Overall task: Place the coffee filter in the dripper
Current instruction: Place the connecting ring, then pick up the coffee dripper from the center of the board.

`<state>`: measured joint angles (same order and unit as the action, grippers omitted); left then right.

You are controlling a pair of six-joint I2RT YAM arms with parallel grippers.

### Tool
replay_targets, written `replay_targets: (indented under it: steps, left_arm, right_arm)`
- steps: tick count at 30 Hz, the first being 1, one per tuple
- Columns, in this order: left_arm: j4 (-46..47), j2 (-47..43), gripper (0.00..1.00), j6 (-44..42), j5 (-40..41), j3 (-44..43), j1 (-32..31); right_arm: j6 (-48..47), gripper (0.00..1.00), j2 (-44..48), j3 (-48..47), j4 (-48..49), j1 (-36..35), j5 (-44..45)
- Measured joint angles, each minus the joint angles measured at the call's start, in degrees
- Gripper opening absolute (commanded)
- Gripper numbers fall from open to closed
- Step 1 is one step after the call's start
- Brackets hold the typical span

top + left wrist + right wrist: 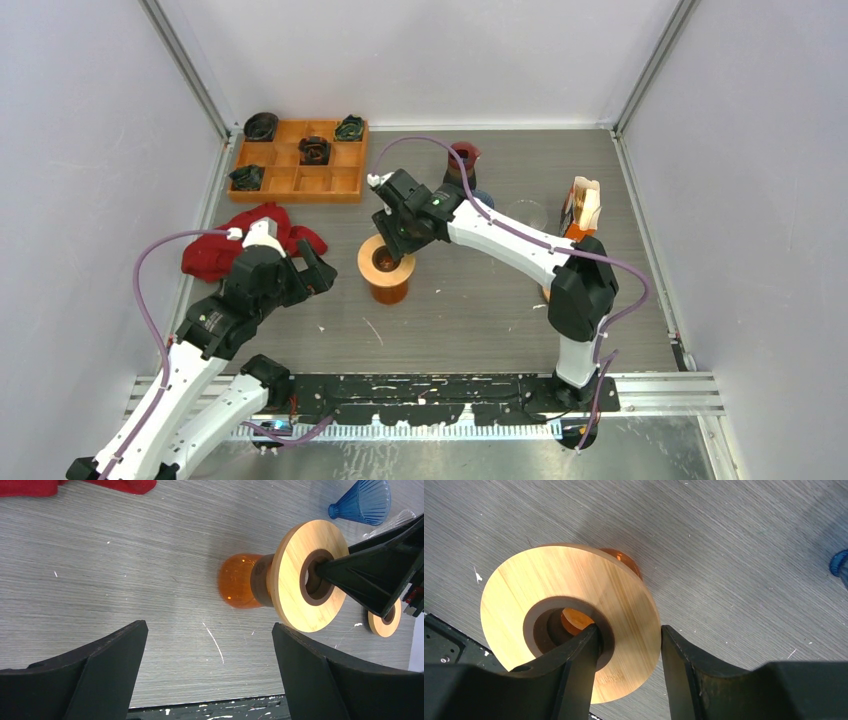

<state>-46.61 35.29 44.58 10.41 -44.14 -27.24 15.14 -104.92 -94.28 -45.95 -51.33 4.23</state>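
An orange glass dripper point(386, 270) with a round wooden collar point(569, 605) stands mid-table with the collar uppermost. My right gripper point(393, 253) reaches down onto it. In the right wrist view the gripper point(629, 635) has one finger inside the collar's hole and the other against its outer rim, and is opening. The dripper also shows in the left wrist view point(240, 582). My left gripper point(318, 272) is open and empty to the dripper's left, well above bare table point(210, 665). An orange and white filter box point(584, 206) stands at the right; no loose filter shows.
A red cloth point(250, 240) lies behind my left arm. An orange wooden tray point(300, 160) with dark items sits at the back left. A blue dripper point(362, 502), a dark red one point(463, 155) and a clear one point(527, 213) stand behind the right arm. A second wooden collar point(384, 622) lies nearby.
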Motion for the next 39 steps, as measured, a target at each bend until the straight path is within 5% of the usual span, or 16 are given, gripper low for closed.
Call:
replay_targets:
  steps: [17, 29, 39]
  left_arm:
    - [0.0, 0.7, 0.99, -0.5, -1.2, -0.1, 0.0]
    - [-2.3, 5.7, 0.99, -7.1, -1.9, -7.8, 0.0]
    - [-4.6, 16.2, 0.99, -18.2, -2.1, -17.4, 0.0]
  right_arm:
    - [0.0, 0.73, -0.2, -1.1, 0.5, -0.3, 0.2]
    - [0.2, 0.84, 13.1, 6.0, 2.9, 0.8, 7.0]
    - [0.0, 0.84, 20.2, 16.9, 8.7, 16.1, 9.2]
